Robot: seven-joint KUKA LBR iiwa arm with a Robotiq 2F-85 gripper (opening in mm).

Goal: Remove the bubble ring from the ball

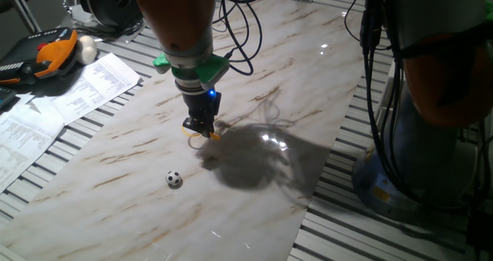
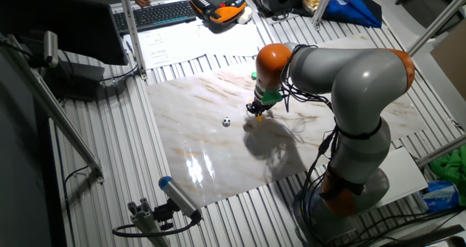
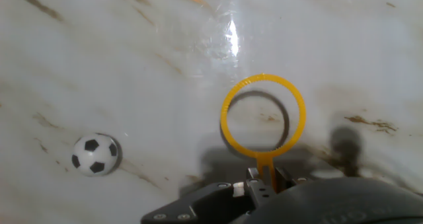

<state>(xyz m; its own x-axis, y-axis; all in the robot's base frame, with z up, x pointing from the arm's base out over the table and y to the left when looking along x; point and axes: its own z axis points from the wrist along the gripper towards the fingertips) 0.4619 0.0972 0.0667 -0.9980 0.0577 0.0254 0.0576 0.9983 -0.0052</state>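
With the pincer closed on the stubby handle of the bubble ring, whose loop hangs clear above the bench and well apart from the ball, I judge a gentle set-down away from it best.

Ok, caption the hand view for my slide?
Gripper holds the bubble ring by its handle, clear of the ball.
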